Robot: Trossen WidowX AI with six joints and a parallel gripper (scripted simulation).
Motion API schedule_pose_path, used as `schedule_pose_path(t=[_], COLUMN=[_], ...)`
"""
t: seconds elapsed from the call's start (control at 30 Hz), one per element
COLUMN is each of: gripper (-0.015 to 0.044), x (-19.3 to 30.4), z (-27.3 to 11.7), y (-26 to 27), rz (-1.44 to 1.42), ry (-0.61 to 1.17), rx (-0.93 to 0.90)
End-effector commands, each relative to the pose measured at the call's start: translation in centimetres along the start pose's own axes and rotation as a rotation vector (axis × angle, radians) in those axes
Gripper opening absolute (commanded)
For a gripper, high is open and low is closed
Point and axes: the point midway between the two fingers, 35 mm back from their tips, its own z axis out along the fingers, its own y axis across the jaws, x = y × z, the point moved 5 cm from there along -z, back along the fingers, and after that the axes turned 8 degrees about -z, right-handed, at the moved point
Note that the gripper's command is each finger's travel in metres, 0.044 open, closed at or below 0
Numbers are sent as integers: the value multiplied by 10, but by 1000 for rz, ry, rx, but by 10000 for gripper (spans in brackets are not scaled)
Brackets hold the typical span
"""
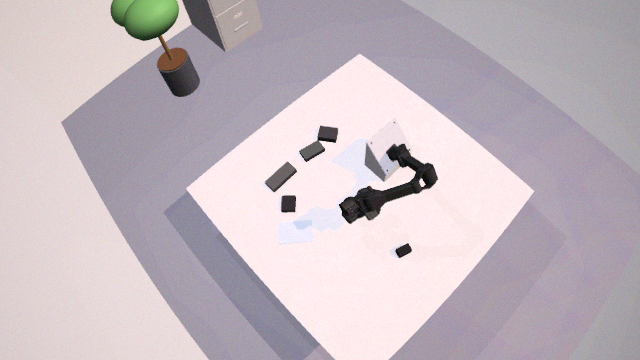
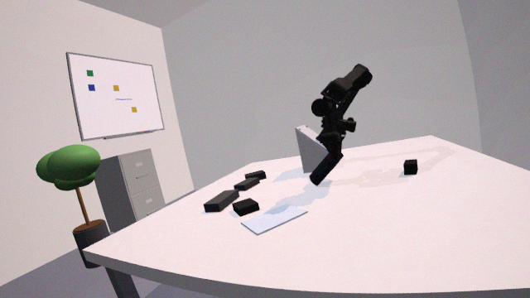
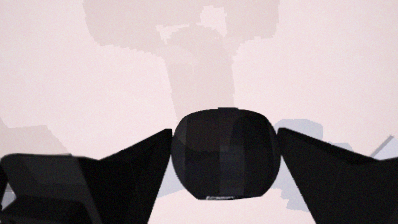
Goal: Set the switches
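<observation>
My gripper (image 3: 224, 134) (image 2: 333, 156) is shut on a dark thing that fills the gap between its fingertips. This appears to be the controller unit (image 3: 226, 162) (image 2: 326, 170). In the exterior view it is tilted, its lower end close over the bench. In the wrist view it looks dark and faceted, with a thin light strip at its bottom edge. The label squares and the switch positions cannot be made out in any view. In the top view the hand hides most of the unit.
A long dark block (image 1: 281, 176) (image 2: 221, 201) and several smaller dark modules lie left of the arm. A pale flat sheet (image 1: 295, 233) (image 2: 274, 220) lies in front of them. A small black block (image 1: 403, 250) (image 2: 411, 166) lies apart. The arm's sloped mount (image 1: 387, 137) (image 2: 310, 151) stands behind.
</observation>
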Motion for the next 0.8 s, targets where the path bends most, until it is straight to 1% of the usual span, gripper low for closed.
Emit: schedule_pose_path(t=[0.0, 0.77], gripper=[338, 338], x=[1, -11], z=[4, 18], y=[3, 1], rz=[12, 12], ry=[8, 7], rx=[-10, -10])
